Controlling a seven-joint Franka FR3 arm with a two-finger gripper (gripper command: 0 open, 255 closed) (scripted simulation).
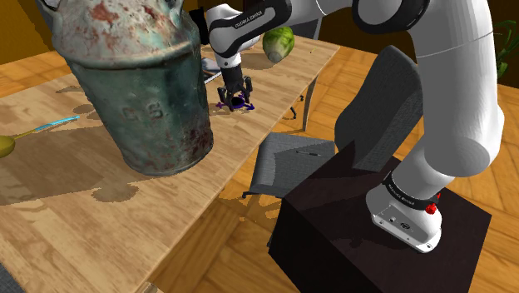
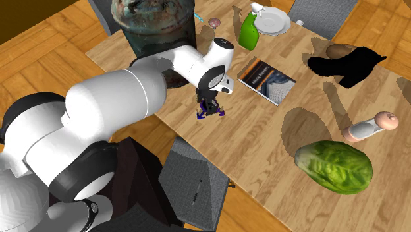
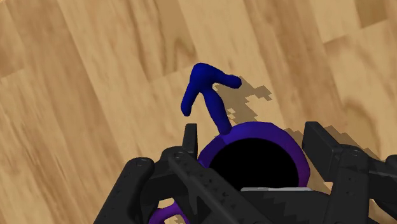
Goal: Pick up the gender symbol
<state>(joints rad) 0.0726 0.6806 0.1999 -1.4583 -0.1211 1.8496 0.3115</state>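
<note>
Your gripper clasps the purple gender symbol by its ring — grasp done, you've yet to lift it off the table.

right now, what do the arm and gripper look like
The arm has white rounded segments with dark joints, white lettering on a black band near the wrist, and a red button at its base. The gripper is all black, with two fingers.

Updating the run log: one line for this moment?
phase: grasp | tool down at purple gender symbol | wooden table | grip unconfirmed
</note>
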